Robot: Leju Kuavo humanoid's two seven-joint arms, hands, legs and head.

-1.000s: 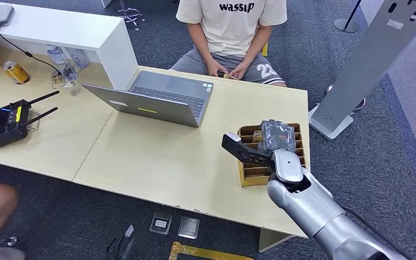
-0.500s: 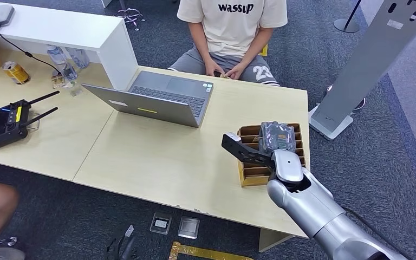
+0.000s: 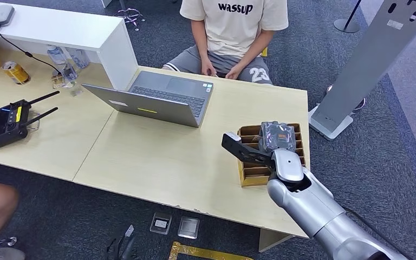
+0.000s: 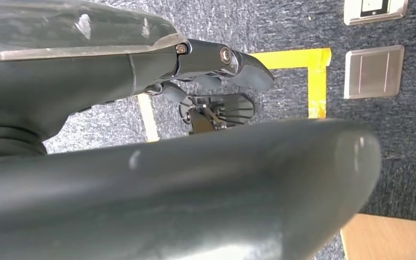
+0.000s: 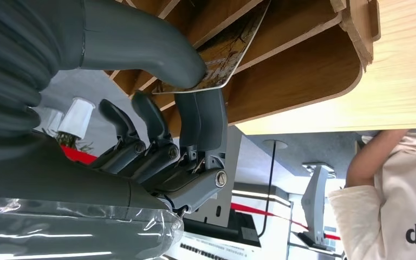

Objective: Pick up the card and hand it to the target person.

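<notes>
In the right wrist view a card [image 5: 220,53] with a brown printed face stands in a slot of the wooden card holder [image 5: 303,65]. My right hand [image 5: 157,92] pinches it, thumb on one face and dark fingers [image 5: 208,116] on the other. From the head view that right hand [image 3: 277,136] sits over the card holder [image 3: 247,179] near the table's right edge. The target person [image 3: 233,32], in a beige shirt, sits at the far side of the table. My left hand [image 4: 216,59] hangs over the floor with nothing in it, fingers away from the thumb.
An open grey laptop [image 3: 157,97] stands mid-table in front of the person. A black remote controller [image 3: 5,124], a can [image 3: 15,72] and a white shelf [image 3: 59,27] are on the left. A grey stand [image 3: 368,59] rises right of the table.
My right hand is still over the card holder. The seated person's hands and knees have shifted a little to the left.
</notes>
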